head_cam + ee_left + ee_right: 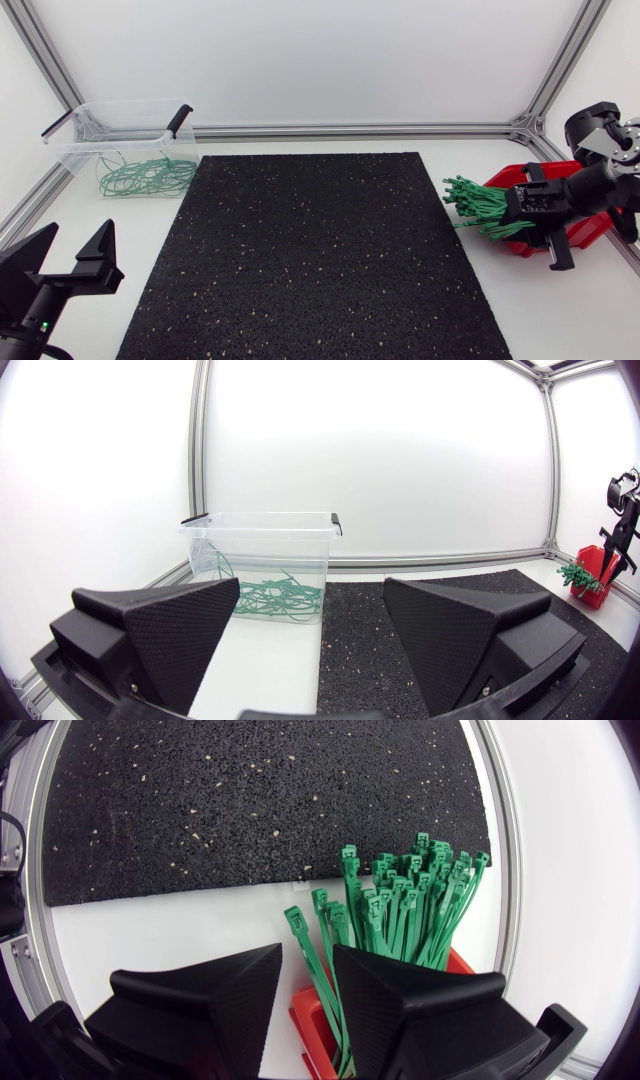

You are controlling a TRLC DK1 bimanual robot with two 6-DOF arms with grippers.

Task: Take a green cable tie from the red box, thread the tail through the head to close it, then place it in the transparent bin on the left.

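Note:
The red box (592, 228) stands at the table's right edge, a bundle of green cable ties (478, 205) fanning out of it towards the mat. My right gripper (540, 215) hovers over the box. In the right wrist view its fingers (400, 1005) stand a narrow gap apart, and one green tie (305, 942) runs between them out of the red box (303, 1015), beside the main bundle (415, 895). The transparent bin (80, 125) at the back left holds looped green ties (145, 175). My left gripper (70, 255) rests open and empty at the front left.
A black speckled mat (315, 250) covers the middle of the table. Aluminium frame rails (350, 130) run along the back and sides. From the left wrist, the bin (260, 535) is ahead of the left gripper (312, 595).

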